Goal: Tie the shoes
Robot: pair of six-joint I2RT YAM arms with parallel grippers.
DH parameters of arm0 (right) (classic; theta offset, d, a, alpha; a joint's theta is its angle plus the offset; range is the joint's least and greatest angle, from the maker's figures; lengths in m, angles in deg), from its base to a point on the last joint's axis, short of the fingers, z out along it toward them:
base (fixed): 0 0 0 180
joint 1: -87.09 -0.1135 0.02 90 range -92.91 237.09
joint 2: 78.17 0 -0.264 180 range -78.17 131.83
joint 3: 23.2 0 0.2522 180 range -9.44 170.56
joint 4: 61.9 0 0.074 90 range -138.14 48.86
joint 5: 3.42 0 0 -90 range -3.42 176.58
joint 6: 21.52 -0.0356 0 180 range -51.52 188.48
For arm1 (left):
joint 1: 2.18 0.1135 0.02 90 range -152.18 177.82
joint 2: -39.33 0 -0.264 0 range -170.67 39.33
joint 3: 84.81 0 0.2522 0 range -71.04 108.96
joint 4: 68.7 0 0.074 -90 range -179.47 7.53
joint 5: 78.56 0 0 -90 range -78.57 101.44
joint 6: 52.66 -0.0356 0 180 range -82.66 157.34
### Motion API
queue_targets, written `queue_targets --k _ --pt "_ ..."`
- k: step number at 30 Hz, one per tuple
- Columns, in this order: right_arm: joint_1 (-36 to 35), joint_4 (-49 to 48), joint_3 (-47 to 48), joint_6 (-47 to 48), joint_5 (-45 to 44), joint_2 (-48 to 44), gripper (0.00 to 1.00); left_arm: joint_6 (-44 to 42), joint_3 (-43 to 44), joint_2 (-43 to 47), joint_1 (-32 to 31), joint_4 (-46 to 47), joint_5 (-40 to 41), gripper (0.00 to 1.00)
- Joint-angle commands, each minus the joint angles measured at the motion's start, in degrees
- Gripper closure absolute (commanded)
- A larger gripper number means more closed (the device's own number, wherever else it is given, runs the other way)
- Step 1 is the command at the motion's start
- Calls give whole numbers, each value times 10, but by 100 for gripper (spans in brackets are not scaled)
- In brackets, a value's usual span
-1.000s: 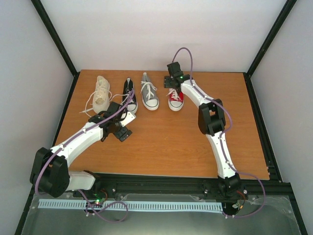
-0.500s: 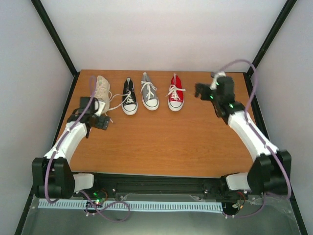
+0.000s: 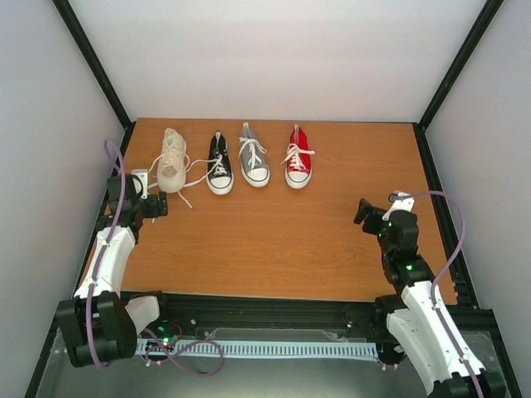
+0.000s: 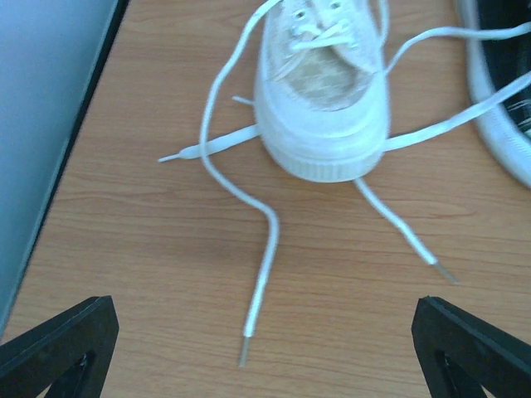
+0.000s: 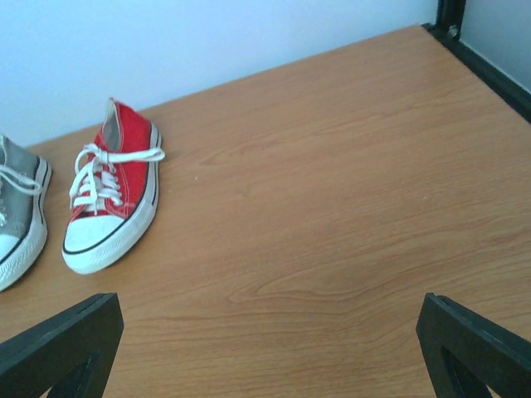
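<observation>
My left tool (image 4: 265, 352) hangs released and empty just short of the toe of the cream shoe (image 4: 322, 108), whose white laces (image 4: 264, 274) sprawl loose over the worktop (image 3: 282, 240). My right tool (image 5: 265, 352), likewise spread wide and empty, sits well apart from the red shoe (image 5: 112, 199), which looks tied. The black shoe (image 3: 219, 166) and grey shoe (image 3: 254, 159) stand between them in the far row. I judge the cream shoe is next; each tool must pinch a lace end.
</observation>
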Motion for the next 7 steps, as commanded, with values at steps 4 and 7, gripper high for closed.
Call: queue_targets --k 4,7 --pt "1 -42 -40 -41 -41 -41 0 36 -10 25 3 49 -66 0" --pt "1 -42 -40 -38 -44 -35 0 31 -8 23 3 47 -60 0"
